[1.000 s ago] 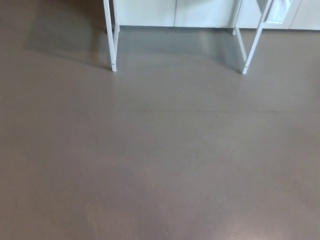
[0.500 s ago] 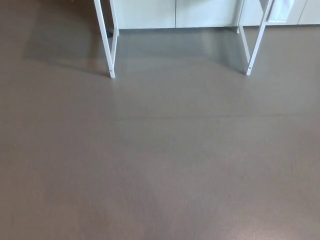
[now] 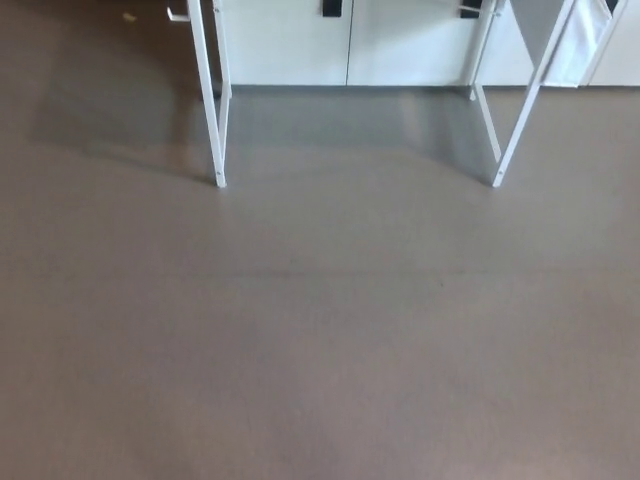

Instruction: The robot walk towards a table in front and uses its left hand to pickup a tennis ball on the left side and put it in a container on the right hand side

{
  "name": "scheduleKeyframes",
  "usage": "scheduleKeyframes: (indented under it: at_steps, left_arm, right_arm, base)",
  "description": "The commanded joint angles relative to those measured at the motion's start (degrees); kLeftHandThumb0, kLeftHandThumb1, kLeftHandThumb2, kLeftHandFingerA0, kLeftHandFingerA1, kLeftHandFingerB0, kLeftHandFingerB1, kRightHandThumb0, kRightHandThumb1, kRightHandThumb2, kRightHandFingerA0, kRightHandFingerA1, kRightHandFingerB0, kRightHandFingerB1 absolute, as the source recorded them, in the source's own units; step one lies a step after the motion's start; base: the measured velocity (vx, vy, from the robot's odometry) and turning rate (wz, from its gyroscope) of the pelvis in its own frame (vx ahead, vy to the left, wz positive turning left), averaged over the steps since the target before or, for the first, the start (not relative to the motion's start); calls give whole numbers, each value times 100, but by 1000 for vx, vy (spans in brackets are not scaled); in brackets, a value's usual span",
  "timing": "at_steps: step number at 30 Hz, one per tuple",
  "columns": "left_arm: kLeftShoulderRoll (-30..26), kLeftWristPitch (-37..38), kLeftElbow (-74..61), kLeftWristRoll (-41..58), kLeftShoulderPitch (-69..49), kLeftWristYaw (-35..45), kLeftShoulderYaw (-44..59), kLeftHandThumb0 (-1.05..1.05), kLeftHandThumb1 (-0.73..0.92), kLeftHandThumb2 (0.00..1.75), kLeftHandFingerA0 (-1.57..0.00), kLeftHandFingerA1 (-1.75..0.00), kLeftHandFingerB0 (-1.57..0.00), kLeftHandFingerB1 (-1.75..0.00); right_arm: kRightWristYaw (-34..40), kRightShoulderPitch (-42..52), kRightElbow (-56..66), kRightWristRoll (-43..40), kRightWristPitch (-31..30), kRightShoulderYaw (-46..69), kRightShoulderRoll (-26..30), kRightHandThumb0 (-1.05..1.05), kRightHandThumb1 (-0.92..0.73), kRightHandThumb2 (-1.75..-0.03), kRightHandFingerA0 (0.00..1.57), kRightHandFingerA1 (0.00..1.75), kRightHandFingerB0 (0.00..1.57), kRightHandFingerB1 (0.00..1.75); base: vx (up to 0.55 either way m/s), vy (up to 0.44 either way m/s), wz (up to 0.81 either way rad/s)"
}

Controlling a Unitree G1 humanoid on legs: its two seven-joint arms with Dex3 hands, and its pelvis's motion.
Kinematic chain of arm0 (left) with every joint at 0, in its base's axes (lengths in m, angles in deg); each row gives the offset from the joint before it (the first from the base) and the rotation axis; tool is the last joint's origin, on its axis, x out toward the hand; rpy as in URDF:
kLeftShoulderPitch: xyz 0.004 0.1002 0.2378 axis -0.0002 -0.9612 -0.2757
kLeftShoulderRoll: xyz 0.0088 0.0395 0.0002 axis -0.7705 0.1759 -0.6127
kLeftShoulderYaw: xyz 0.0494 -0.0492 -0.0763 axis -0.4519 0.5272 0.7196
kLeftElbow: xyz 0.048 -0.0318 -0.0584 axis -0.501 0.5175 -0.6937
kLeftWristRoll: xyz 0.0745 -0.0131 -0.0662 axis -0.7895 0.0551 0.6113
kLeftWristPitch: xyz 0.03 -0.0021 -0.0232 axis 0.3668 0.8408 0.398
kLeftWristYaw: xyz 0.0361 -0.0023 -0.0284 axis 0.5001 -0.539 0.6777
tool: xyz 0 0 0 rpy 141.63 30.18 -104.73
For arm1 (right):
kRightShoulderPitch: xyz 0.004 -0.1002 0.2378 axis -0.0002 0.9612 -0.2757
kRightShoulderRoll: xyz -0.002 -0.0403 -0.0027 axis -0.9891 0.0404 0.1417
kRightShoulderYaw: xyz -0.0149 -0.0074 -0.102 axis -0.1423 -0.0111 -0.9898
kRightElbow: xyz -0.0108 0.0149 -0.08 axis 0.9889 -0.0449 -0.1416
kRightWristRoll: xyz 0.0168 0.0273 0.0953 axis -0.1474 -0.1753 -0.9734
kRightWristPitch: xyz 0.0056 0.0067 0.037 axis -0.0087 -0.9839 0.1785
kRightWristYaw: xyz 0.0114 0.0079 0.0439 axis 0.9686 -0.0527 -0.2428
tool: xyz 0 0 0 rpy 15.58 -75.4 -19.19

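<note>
Grey-brown floor fills the view; white table legs stand ahead. Approach stage only. Left hand and right hand are unseen, so the state of their fingers cannot be told; tennis ball and container are out of view.

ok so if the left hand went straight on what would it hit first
The left hand is not in view, so its heading cannot be told. Ahead, the floor looks free up to the white table legs, probably the first thing met.

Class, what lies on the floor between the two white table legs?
Head view: only bare grey-brown floor between left white table leg and right white table leg.
</note>
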Motion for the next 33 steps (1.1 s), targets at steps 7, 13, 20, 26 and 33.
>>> scheduleKeyframes:
  at_steps: [7,13,20,26,33]
  left_arm:
    - [-34,79,51,-29,-13,-97,-26,3,42,86,-42,-60,-22,-51]
    - [-16,-42,-141,13,-74,-112,-39,4,44,87,-41,-60,-21,-50]
    - [-37,26,-113,-17,-51,-138,-49,4,42,87,-41,-60,-22,-51]
    - [-48,-14,-123,1,-48,-166,-46,3,43,87,-42,-60,-22,-51]
    - [-53,8,-144,18,-72,-125,-59,4,44,87,-40,-60,-21,-51]
  right_arm:
    - [19,37,57,26,-17,-44,107,-40,-51,-55,73,48,44,41]
    - [79,-37,-55,100,16,-100,138,-46,-41,-76,66,60,38,51]
    - [64,-92,-119,93,22,-102,141,-39,-52,-56,72,48,43,40]
    - [50,-98,-163,96,54,-97,137,-45,-42,-76,67,60,38,51]
    - [33,-8,75,94,-73,-102,123,-38,-53,-56,73,48,43,40]
  base:
    - [225,-219,7]
    - [169,4,-8]
    - [184,225,-18]
    - [199,159,7]
    - [237,-29,8]
